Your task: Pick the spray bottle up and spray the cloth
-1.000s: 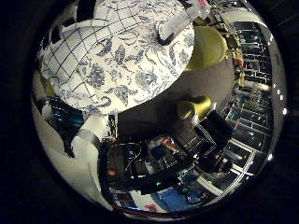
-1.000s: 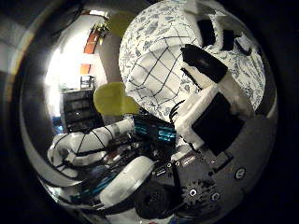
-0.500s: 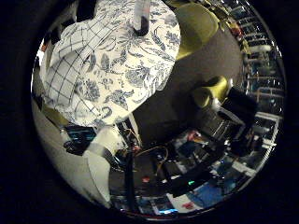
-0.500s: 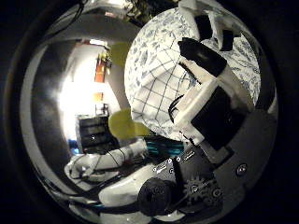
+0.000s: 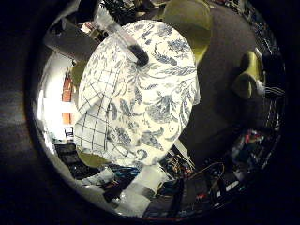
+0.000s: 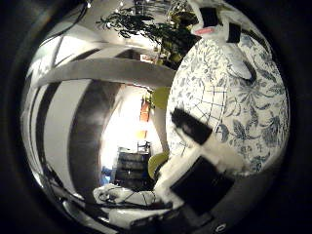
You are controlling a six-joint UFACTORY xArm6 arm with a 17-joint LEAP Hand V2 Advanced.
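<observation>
One white-and-black robot hand (image 6: 204, 170) fills the near edge of the thumb-side view, its fingers (image 6: 192, 126) reaching out fairly straight over the cloth, curled round nothing. Beyond lies a white cloth with a check grid, lying loosely in folds on a cover printed with blue leaves and flowers, draped over a round surface. Farther off stand yellow-green rounded chairs (image 5: 187, 21). No spray bottle shows in either view.
</observation>
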